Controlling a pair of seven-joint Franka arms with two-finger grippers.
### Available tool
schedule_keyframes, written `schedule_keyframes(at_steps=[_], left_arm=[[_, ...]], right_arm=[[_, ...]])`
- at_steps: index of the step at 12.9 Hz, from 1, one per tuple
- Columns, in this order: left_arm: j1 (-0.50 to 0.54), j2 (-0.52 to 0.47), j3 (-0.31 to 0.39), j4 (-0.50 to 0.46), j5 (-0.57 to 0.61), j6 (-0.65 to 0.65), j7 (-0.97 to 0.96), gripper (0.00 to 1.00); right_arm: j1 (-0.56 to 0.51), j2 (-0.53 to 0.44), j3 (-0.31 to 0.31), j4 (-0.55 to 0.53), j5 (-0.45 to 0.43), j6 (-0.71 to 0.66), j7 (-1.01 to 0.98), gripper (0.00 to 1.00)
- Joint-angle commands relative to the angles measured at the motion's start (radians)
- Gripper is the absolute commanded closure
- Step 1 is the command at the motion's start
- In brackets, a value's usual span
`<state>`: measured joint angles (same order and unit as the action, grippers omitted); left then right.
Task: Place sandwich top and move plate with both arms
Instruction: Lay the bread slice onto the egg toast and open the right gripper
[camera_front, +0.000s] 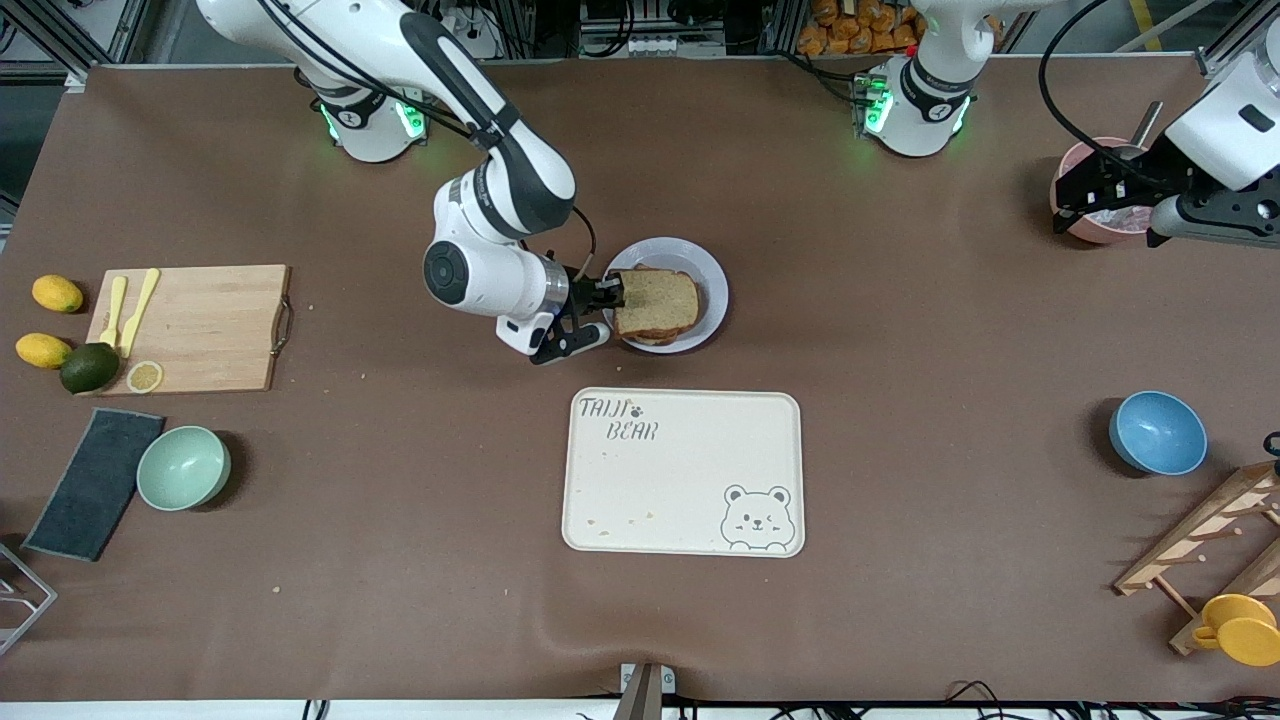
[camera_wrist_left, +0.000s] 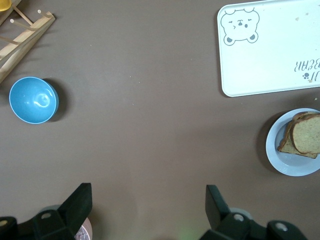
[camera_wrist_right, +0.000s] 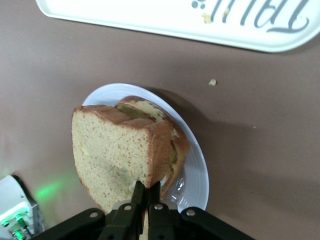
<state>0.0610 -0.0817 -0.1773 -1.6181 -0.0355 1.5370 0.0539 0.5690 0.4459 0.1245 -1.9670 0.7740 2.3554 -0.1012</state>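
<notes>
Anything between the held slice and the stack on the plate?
Nothing visible. The right gripper, jaws shut on the sandwich top, holds it tilted over the lower slice on the plate. The left gripper waits open over the table's left-arm end.

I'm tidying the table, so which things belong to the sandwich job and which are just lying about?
In the job:
- sandwich top, held by the shut right gripper over the plate
- bread slice underneath
- left gripper, open, waiting over the pink cup

Lying about:
- bear tray
- blue bowl
- mint bowl
- cutting board
</notes>
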Motion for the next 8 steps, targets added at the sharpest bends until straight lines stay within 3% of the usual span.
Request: schedule_keyframes(at_steps=[1,2,3,4,5,8], left_arm=[[0.006,-0.018,-0.010,-0.020,0.022,0.012,-0.008,0.00],[0.005,-0.018,-0.010,-0.023,0.022,0.014,-0.009,0.00],[0.005,-0.018,-0.010,-0.023,0.020,0.014,-0.009,0.00],[0.005,-0.018,-0.010,-0.025,0.020,0.014,-0.009,0.00],[0.005,-0.018,-0.010,-0.025,0.020,0.014,-0.009,0.00],[0.005,-0.017,-0.010,-0.026,0.020,0.014,-0.009,0.00]], right_arm=[[0.026,-0.036,-0.009,-0.069,0.033,0.042,0.009,1.00],[0.034,-0.035,-0.009,-0.070,0.054,0.050,0.009,1.00],[0.037,-0.032,-0.009,-0.070,0.085,0.050,0.023,0.60],[0.037,-0.035,-0.009,-0.067,0.100,0.047,0.090,0.35],[0.037,-0.042,-0.011,-0.064,0.100,0.044,0.116,0.00],[0.020,-0.041,-0.017,-0.032,0.102,0.039,0.126,0.00]])
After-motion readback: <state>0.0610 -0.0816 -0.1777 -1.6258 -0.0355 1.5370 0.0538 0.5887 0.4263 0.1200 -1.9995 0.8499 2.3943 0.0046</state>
